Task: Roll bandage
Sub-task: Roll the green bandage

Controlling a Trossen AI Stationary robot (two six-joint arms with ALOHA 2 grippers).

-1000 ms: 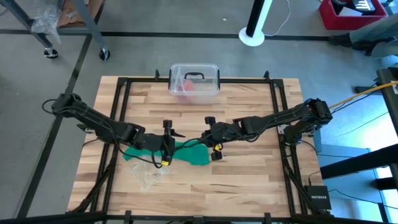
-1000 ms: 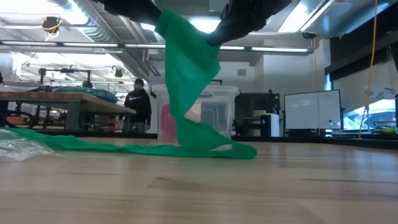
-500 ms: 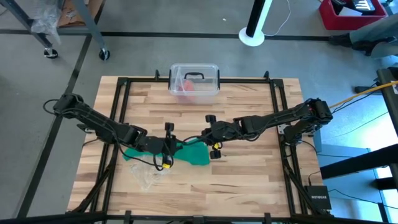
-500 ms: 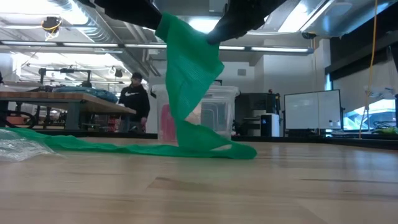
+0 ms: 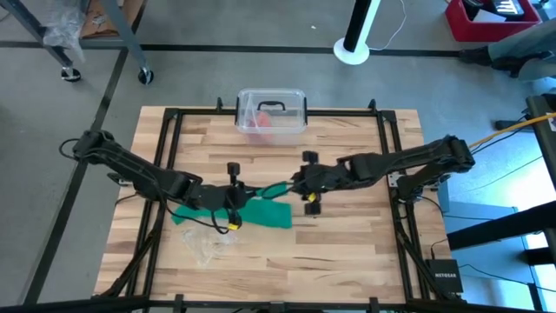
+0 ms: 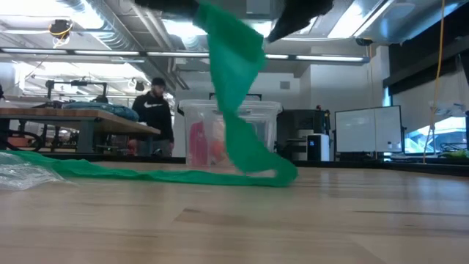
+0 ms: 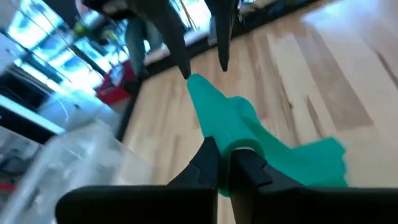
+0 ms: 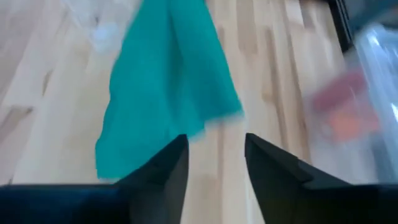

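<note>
The green bandage (image 5: 261, 214) lies in a heap left of the table's middle, and one part of it is raised. In the low view the bandage (image 6: 233, 81) hangs from above, bends on the table and trails away along the wood. My left gripper (image 7: 222, 149) is shut on the raised cloth; from above my left gripper (image 5: 243, 195) stands over the heap. My right gripper (image 5: 295, 184) is just to its right, open, with the cloth's pointed tip (image 7: 194, 81) close before its fingers. In its own view my right gripper (image 8: 214, 149) has nothing between the fingers. My left gripper pinches a bunched part of the bandage (image 7: 239, 140) between its two fingers, coming roughly level from the table's left. Beyond the fingertips the cloth rises to a pointed tip. The rest hangs slack down to the table (image 6: 256, 170).
A clear plastic box (image 5: 271, 111) with a black handle stands at the middle of the far edge. A crumpled clear wrapper (image 5: 204, 248) lies near the front left. A person (image 6: 154, 110) stands in the room behind. Bare wood lies to the right and front.
My left gripper has shut on the raised cloth. My right gripper has opened, let go of the bandage and drawn back toward the table's right edge. The raised part has shifted slightly and now hangs from the left gripper alone.
</note>
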